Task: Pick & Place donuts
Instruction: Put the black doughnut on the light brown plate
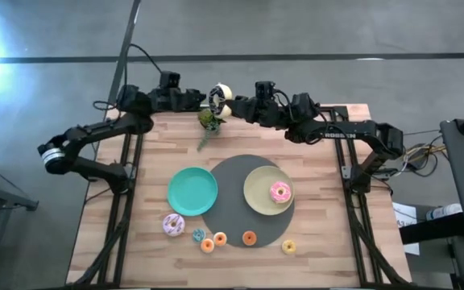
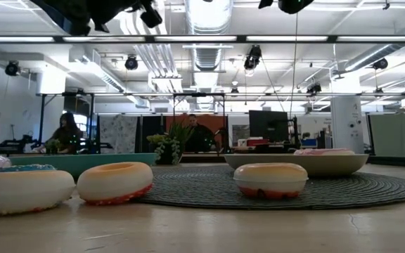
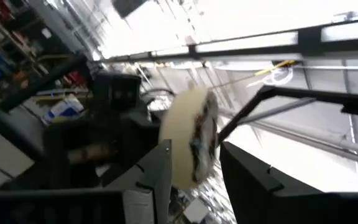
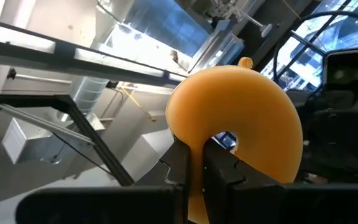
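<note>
A brown-and-white iced donut [image 1: 220, 96] is held in the air above the table's far edge, over the little green plant [image 1: 209, 121]. My right gripper [image 1: 232, 105] is shut on it; its wrist view shows the donut's tan underside [image 4: 241, 106]. My left gripper [image 1: 209, 99] comes from the left, open. The donut [image 3: 191, 134] stands edge-on at its two fingertips. A pink donut [image 1: 280, 192] lies on the pale-yellow plate [image 1: 258, 189]. A lilac donut [image 1: 173, 225] lies on the wood beside the teal plate [image 1: 192, 191]. My right gripper pinches the donut's ring [image 4: 194, 146] between its two fingers, just beside the hole [image 4: 225, 139]. The donut stands above the fingers with its tan underside toward the wrist camera, lifted clear of the table. I cannot tell whether my left gripper's fingers touch the donut.
A round grey mat [image 1: 240, 173] lies mid-table under the pale-yellow plate. Several tiny donuts sit near the front edge: blue [image 1: 198, 234], orange, orange, orange [image 1: 249, 238], yellow [image 1: 288, 246]. People and equipment show in the room beyond.
</note>
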